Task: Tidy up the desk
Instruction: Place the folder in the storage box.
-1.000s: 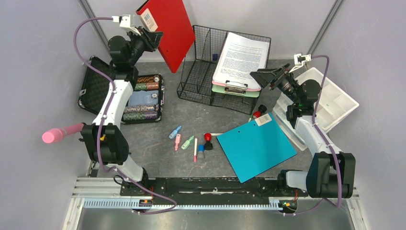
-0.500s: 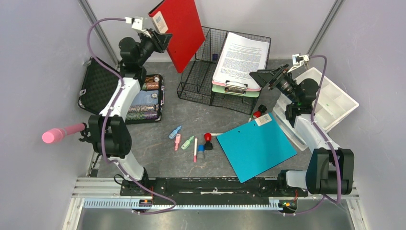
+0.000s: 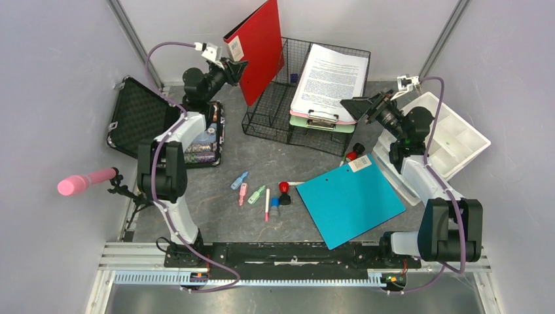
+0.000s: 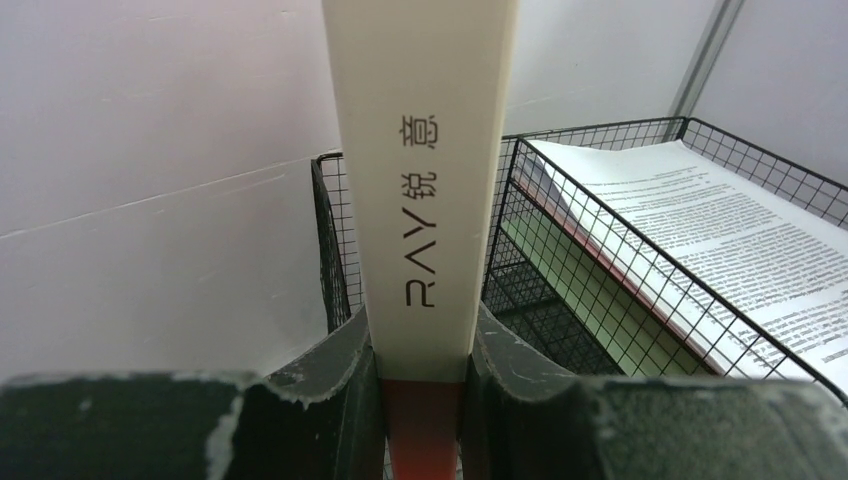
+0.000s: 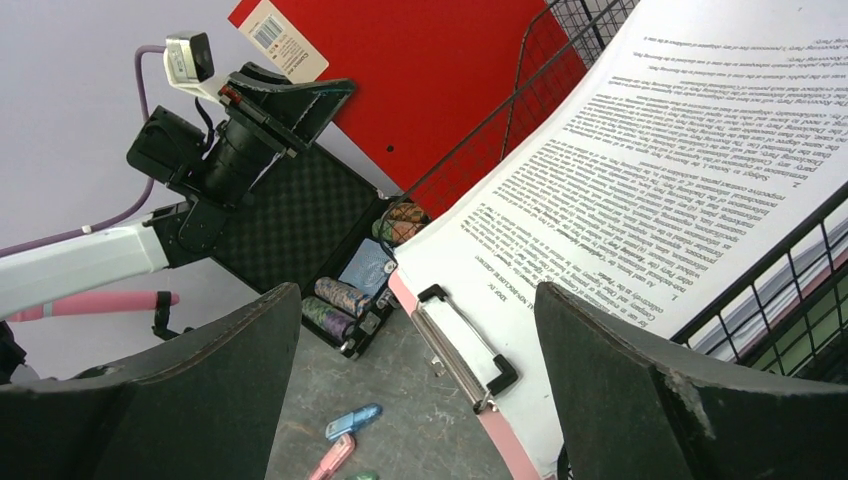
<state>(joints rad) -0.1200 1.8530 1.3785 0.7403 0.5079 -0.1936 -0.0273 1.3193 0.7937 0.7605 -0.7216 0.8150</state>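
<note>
In the upper centre of the overhead frame, the left gripper (image 3: pixel 237 67) is clamped on the edge of a red folder (image 3: pixel 260 42), held upright at the left end of the black wire file rack (image 3: pixel 271 114). Right of centre, the right gripper (image 3: pixel 357 106) hangs with its fingers spread beside the clipboard (image 3: pixel 327 78) of printed paper. The grey desk (image 3: pixel 216 209) fills the middle of the frame.

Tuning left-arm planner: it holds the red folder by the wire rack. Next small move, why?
Probably ease the left gripper rightward and down: the red folder is clamped, at the left slot of the wire rack, not yet in it.
</note>
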